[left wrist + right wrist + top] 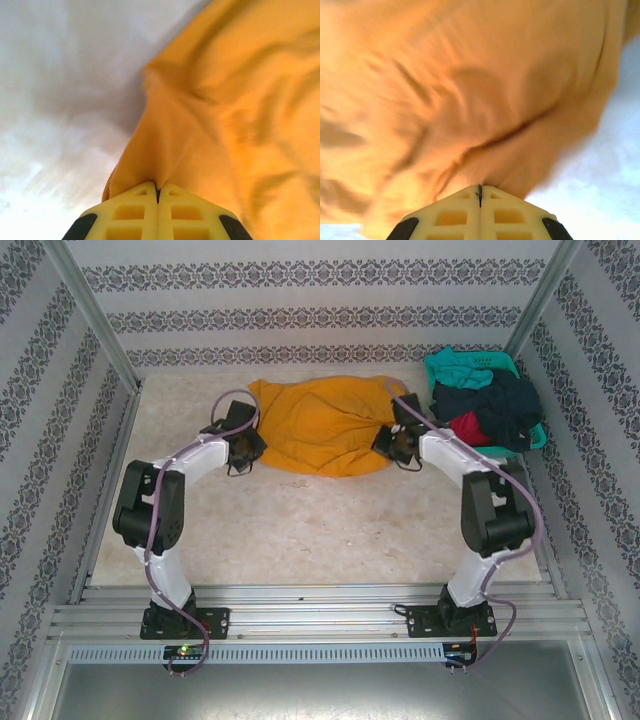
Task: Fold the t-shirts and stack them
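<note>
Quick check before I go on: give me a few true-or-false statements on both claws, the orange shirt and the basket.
1. The left claw is shut on the orange shirt. True.
2. The right claw hangs open. False: it is shut on the orange shirt too.
3. The basket at the far right holds shirts. True.
4. The orange shirt lies folded in a neat square. False: it lies rumpled between the claws.
5. The red shirt lies beside the left arm. False: it is in the basket.
</note>
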Available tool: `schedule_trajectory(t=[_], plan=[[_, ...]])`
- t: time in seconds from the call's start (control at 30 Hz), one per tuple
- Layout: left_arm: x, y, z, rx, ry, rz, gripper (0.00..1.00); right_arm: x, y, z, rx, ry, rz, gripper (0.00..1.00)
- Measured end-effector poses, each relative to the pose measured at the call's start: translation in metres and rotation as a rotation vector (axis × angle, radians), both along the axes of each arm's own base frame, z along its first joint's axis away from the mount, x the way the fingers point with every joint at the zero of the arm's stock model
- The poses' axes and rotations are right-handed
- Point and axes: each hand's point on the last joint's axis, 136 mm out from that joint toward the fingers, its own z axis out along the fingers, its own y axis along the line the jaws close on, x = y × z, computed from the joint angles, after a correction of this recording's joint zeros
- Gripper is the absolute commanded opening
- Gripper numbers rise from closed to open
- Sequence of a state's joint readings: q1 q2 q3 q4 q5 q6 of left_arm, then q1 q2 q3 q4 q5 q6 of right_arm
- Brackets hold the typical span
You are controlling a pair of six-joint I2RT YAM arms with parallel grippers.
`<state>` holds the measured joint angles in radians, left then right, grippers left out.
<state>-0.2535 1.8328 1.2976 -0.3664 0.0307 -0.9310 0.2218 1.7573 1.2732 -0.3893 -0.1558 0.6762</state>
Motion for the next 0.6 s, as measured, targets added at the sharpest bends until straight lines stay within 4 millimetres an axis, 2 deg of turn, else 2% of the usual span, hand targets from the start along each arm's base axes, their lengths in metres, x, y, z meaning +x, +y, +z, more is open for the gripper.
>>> schedule_trajectory(t=[0.07,0.17,0.23,0.3,0.4,0.5,0.6], plan=[[0.018,0.000,0.044,0.006,-0.099,-0.007,0.00,0.017,-0.006,0.056,0.019,-0.149,-0.019,0.00],[0.041,0.003,0.121,0.011,-0.272,-0.010,0.00,0.033,-0.013,0.157,0.046,-0.410,-0.033,0.00],[0.048,0.010,0.171,0.022,-0.377,-0.004,0.00,0.030,-0.016,0.221,0.063,-0.573,-0.038,0.00],[0.049,0.021,0.223,0.043,-0.483,0.012,0.00,0.018,-0.019,0.277,0.076,-0.720,-0.039,0.00],[0.039,0.036,0.281,0.079,-0.600,0.032,0.00,-0.009,-0.027,0.339,0.087,-0.893,-0.045,0.00],[0.021,0.047,0.327,0.116,-0.687,0.043,0.00,-0.038,-0.033,0.382,0.095,-1.016,-0.052,0.00],[-0.001,0.055,0.359,0.140,-0.748,0.048,0.00,-0.066,-0.039,0.412,0.097,-1.107,-0.053,0.00]])
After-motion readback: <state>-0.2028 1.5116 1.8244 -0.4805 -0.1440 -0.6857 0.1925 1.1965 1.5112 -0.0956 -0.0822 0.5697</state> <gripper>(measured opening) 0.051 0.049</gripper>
